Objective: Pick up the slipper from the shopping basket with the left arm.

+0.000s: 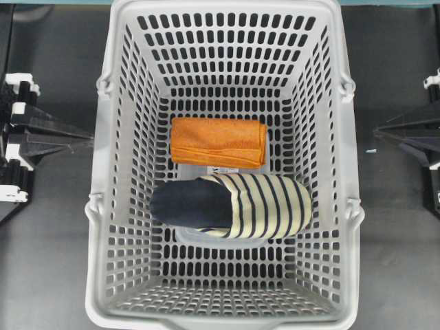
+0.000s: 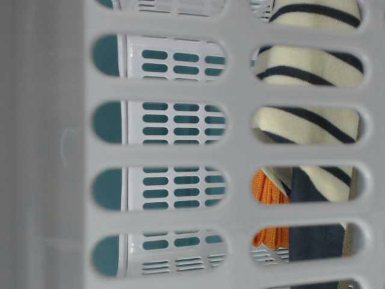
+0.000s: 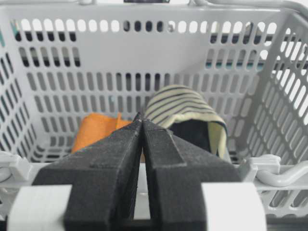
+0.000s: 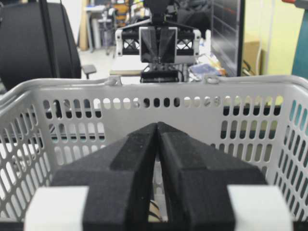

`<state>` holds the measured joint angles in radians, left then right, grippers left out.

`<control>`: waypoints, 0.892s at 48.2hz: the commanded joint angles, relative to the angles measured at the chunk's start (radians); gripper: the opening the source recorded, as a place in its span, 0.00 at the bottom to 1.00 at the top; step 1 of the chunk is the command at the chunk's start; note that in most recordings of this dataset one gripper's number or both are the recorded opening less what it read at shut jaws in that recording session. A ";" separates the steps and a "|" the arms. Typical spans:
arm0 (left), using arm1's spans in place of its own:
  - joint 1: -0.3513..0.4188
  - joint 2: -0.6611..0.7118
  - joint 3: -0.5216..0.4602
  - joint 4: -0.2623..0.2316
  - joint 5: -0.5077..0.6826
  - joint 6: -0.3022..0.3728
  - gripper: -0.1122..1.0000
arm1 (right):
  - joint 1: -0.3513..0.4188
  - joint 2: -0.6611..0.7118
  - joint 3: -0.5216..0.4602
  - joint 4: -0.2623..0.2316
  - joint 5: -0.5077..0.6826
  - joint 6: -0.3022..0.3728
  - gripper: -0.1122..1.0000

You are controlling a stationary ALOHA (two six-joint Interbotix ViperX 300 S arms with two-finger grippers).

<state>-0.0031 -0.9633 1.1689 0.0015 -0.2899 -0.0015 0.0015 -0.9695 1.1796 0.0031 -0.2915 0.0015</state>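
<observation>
One basket (image 1: 103,206) stands in view. Inside the basket lie two soft things: one slipper (image 1: 234,205) and one folded orange cloth (image 1: 218,141). The cloth lies on the basket floor just beside the slipper, toward the far end of the basket in the overhead view. Two grippers are counted, one on each side of the basket: the left gripper (image 1: 88,137) outside its left wall and the right gripper (image 1: 378,130) outside its right wall.

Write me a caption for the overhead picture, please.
Striped cream-and-navy slipper beside folded orange cloth in a grey slotted plastic basket, black robot grippers waiting outside.
</observation>
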 commanded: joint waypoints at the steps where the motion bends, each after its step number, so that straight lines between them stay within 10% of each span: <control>1: 0.006 0.009 -0.083 0.044 0.058 -0.011 0.15 | 0.008 0.011 -0.009 0.002 -0.006 0.008 0.10; 21: 0.002 0.212 -0.581 0.044 0.707 -0.008 0.10 | 0.020 -0.012 -0.012 0.014 0.021 0.008 0.10; 43: -0.058 0.643 -0.999 0.044 1.060 -0.008 0.10 | 0.021 -0.017 -0.011 0.015 0.124 0.040 0.10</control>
<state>-0.0506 -0.3850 0.2592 0.0414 0.7302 -0.0092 0.0215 -0.9910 1.1812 0.0138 -0.1764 0.0399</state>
